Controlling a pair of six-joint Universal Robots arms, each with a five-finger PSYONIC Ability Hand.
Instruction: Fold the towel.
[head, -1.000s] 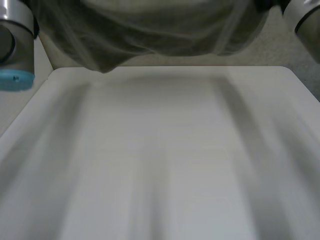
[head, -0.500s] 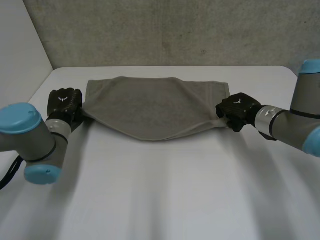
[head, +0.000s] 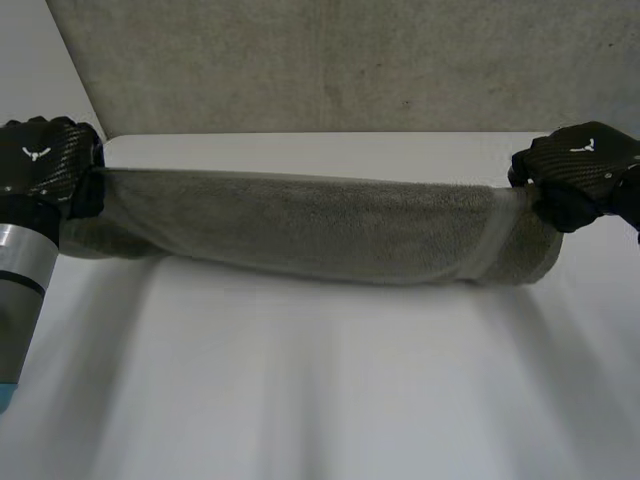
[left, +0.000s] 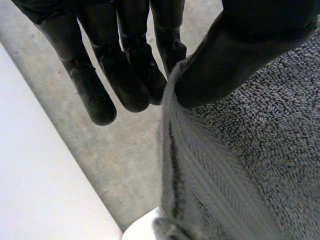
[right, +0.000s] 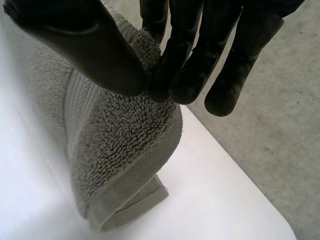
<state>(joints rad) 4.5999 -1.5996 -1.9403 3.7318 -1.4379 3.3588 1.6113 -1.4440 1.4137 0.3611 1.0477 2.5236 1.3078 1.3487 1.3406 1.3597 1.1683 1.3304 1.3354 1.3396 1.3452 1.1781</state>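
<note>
The left hand (head: 45, 165) pinches the grey towel (head: 310, 228) at its 9 o'clock edge, and the right hand (head: 580, 170) pinches its 3 o'clock edge. Open white table (head: 330, 390) lies toward 6 o'clock.

The left hand (head: 40, 165) and the right hand (head: 580, 170) are both black. The back of each one has a fine woven pattern, similar to carbon fibre, and carries a small white mark (head: 37, 152) shaped like a pair of wings. The left arm (head: 18, 320) is a smooth grey cylinder with a thin dark ring close to the wrist. In the wrist views the fingers (left: 125, 80) are matt black, thick and rounded at the tips. The thumb (right: 85, 50) is broader and has a blunt end.
</note>
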